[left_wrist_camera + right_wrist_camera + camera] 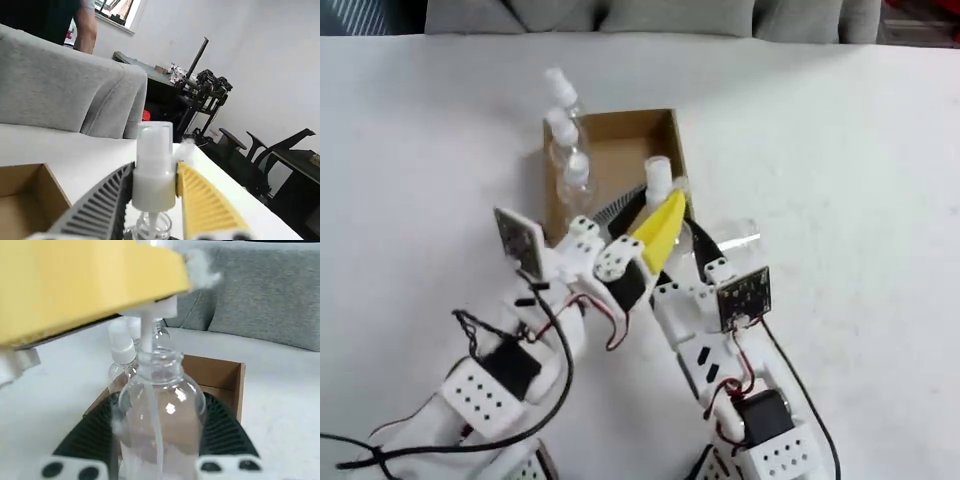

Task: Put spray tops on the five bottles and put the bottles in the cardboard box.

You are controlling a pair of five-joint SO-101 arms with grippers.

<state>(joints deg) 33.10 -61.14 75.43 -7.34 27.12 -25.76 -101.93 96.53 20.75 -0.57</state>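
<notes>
left gripper (pixel 155 172) is clamping a white spray top (pixel 154 150) between its grey and yellow fingers, jaws closed down to the width of the top's collar. The top is sitting right over the neck of a clear bottle (pixel 160 435), with the dip tube running down inside; can't tell if the collar is seated.

right gripper (pixel 161 407) is gripping that bottle around its body, a black finger on each side, open only as wide as the bottle. The bottle is standing upright.

High view: the pair is sitting centre frame, at the lower right corner of the cardboard box (pixel 620 125). Three capped bottles (pixel 567 140) are lining up along the box's left wall.

The surface is a plain white table (pixel 840 150). A grey sofa (pixel 590 15) is running along the top edge of the frame.

Left wrist view: behind the sofa, a dark desk (pixel 150 70) is carrying black gear, office chairs (pixel 260 155) are standing at right, a window (pixel 120 10) is showing upper left, and a pale wall (pixel 280 60) is filling the upper right.
</notes>
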